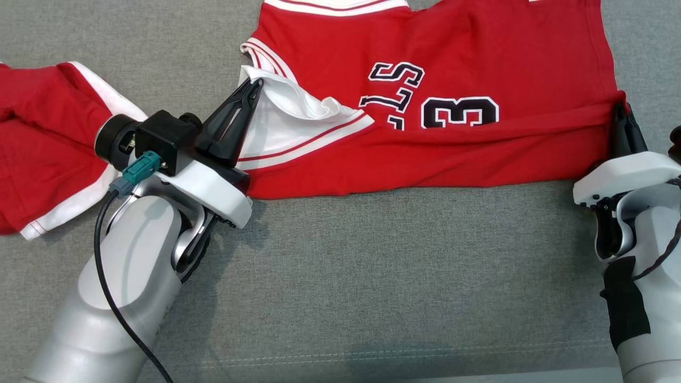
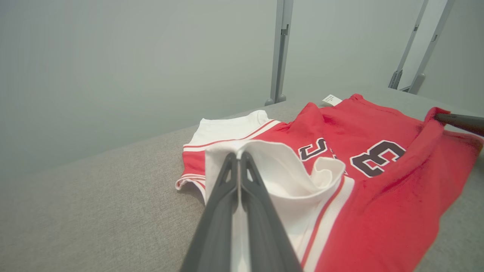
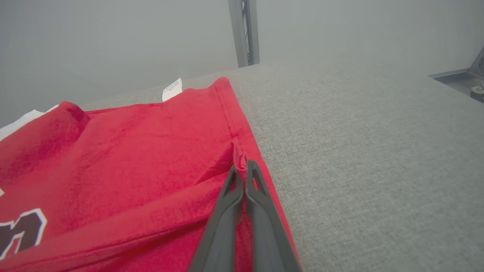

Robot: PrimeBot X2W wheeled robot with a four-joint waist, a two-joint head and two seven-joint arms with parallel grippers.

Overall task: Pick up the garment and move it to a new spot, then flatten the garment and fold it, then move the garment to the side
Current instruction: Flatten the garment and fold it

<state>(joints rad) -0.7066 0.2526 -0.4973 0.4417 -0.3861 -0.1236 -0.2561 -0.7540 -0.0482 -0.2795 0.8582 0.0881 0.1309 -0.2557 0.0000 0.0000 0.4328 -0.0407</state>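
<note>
A: The red jersey (image 1: pixel 505 64) is laid across the grey counter (image 1: pixel 399 276), number side up, and it is held at both ends. The left gripper (image 1: pixel 255 88) is seen pinched tight on the white sleeve panel (image 1: pixel 287 119), which is lifted and curled over the red body.

B: And the right gripper (image 1: pixel 620 114) is clamped on the red side edge opposite, its fingers pressed together on a bunched ridge of cloth. A long crease is drawn between the two grips, so a fold along the near strip is judged to be in hand.

A: Trouble can be expected at the left. Only thin white fabric is caught there, close to the fingertips. If the lift is hurried, that edge could be pulled free and the fold dropped halfway.

B: Uneven travel is the other risk. Should one arm be carried further than the other, the crease would be skewed and the numbers wrinkled underneath.

A: A second red garment (image 1: pixel 37 149) with white trim is lying just beside the left arm, partly hidden behind the wrist in the head view. It could be snagged and dragged along if that arm is swung low.

B: The small white label (image 2: pixel 332 100) at the far edge is noted too, and nothing is touching it. The far half is lying flat, but it could be tugged out of place by too hard a pull.
</note>
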